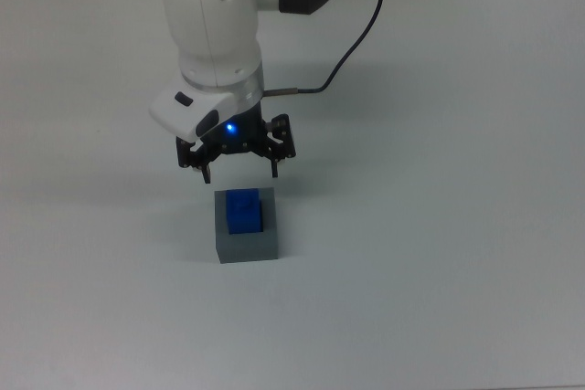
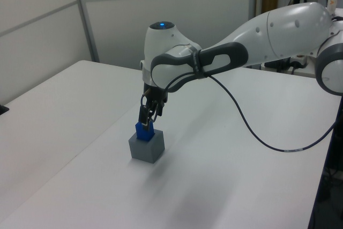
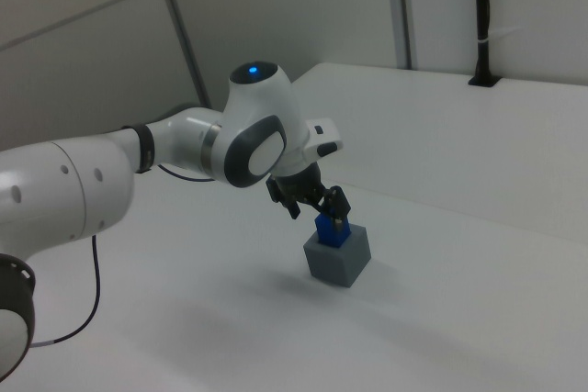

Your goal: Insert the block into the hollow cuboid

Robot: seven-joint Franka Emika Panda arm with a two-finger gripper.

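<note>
Blue block [image 1: 244, 210] seated in the grey hollow cuboid [image 1: 247, 242] mid-table, top proud of the rim, gripper [image 1: 238, 169] spread and empty just above: best lifted straight up, fingers kept wide, no sideways nudge.

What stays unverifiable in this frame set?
- How deep the block sits in the hollow cuboid: the grey walls hide its base in all views.
- Left view: the pincer overlaps the block's top.
- Arm base: cut off by the frame edges.
</note>
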